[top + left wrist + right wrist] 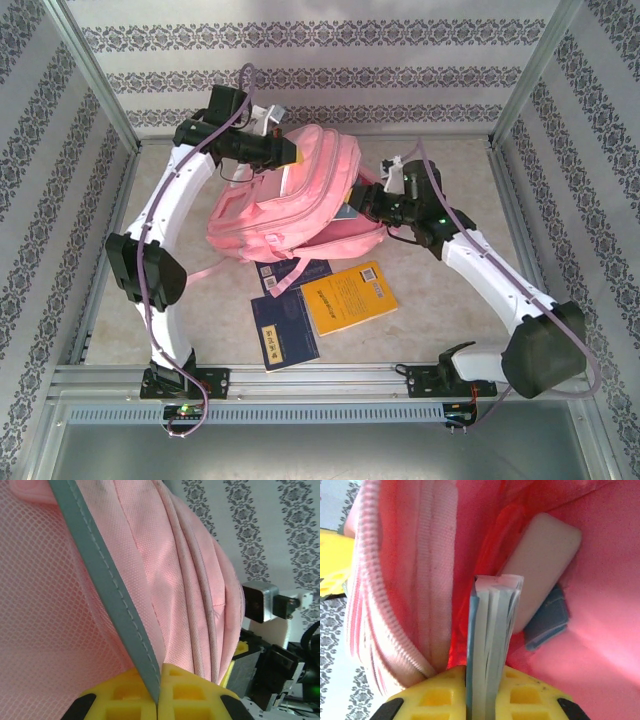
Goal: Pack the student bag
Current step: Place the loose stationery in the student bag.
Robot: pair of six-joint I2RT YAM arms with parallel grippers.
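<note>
Sagging in soft pink folds toward the back of the table (420, 320), the student bag (290, 200), mesh-panelled and zip-edged, is judged light and limp, best held by a stitched edge: the left gripper (159, 690) is pinched onto its grey trim strip (107, 590), the right gripper (482, 690) clamped on a thin booklet (492, 630) inside its opening.

Two robot arms flank a pink student bag (270, 215) on the table (450, 180).
The left gripper (292, 153) sits at the bag's far edge, the right gripper (358, 200) at its right side; a yellow book (350, 297) and a blue book (283, 335) lie just beside each other on the near side.
</note>
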